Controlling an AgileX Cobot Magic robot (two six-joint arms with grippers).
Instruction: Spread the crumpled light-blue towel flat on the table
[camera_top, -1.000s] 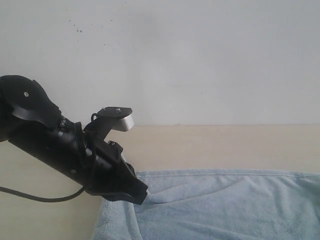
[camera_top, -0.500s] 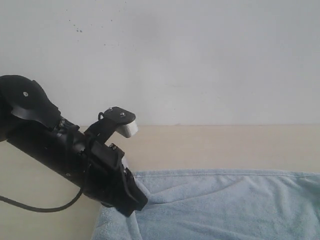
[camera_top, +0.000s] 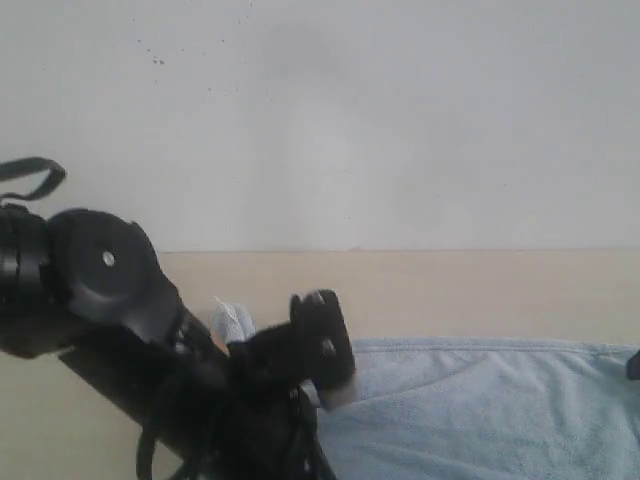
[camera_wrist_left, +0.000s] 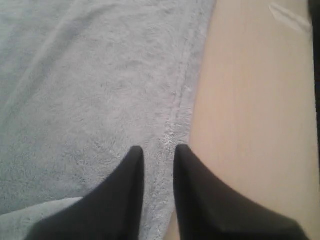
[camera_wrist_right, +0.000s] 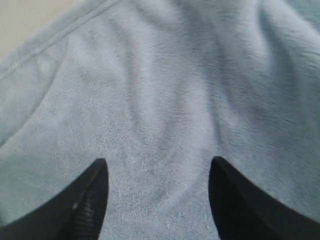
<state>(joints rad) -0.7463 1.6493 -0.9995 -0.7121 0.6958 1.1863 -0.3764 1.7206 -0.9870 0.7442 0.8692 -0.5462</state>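
The pale grey-blue fluffy terry towel (camera_top: 480, 410) lies on the wide light beige, wood-toned table (camera_top: 450, 290). In the exterior view its far stitched hem (camera_top: 470, 343) runs nearly straight across, below the plain white wall (camera_top: 400, 120). The black left arm (camera_top: 150, 350) hides the towel's left end. A small whitish scrap (camera_top: 232, 322) beside that arm is too blurred to identify or read.

The left gripper (camera_wrist_left: 158, 149) hangs over the towel's side hem (camera_wrist_left: 182, 95), next to bare table (camera_wrist_left: 250, 125). Its jaws are parted by a narrow gap and released, with nothing between them. The right gripper (camera_wrist_right: 158, 161) hovers over softly rippled cloth (camera_wrist_right: 160, 90), its jaws spread wide and grasping nothing.
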